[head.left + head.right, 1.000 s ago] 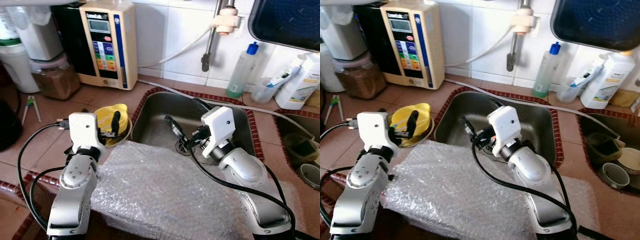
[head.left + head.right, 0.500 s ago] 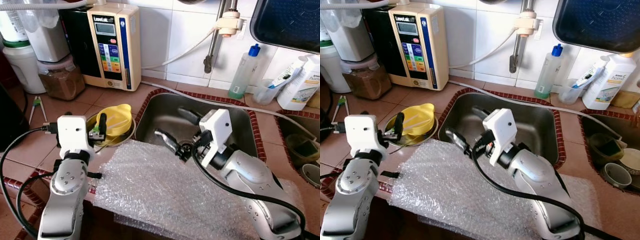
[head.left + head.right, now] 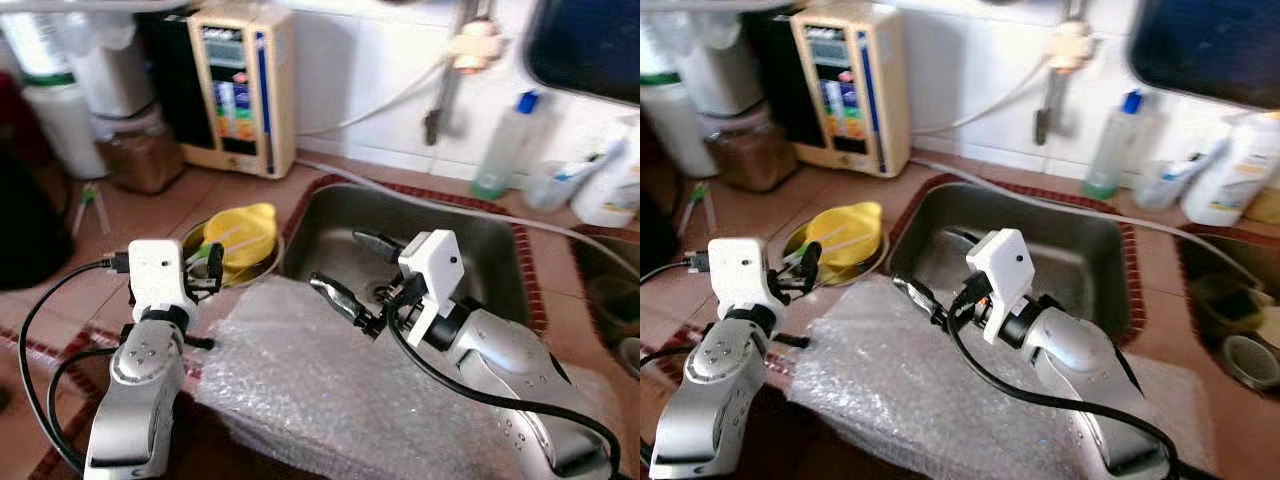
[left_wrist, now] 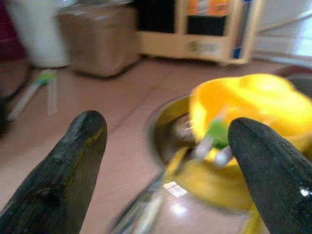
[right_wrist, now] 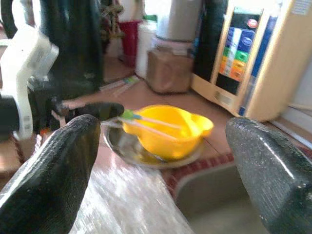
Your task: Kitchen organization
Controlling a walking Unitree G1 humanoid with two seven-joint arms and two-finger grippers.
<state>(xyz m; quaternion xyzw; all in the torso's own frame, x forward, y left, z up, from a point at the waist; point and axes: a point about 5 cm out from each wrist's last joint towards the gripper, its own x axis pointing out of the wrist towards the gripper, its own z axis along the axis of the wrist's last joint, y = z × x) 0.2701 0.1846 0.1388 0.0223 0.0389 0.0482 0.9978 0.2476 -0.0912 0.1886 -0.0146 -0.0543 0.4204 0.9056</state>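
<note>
My left gripper (image 3: 212,268) hovers with its 2 black fingers (image 4: 73,165) spread apart and gripping nothing, just above the near rim of the metal dish (image 5: 141,155) that sits on the tiled counter (image 3: 130,215) to the left of the sink (image 3: 480,250). A yellow bowl (image 3: 238,232) rests tilted in that dish, with thin utensils lying across it. My right gripper (image 3: 360,272) is also released, its fingers wide apart and empty, one over the sink's near-left corner and the other over the far edge of the bubble wrap (image 3: 330,390) spread along the counter's front. Against the tiled wall stands a beige water appliance (image 3: 240,90), with a brown-filled container (image 3: 140,160) beside it.
</note>
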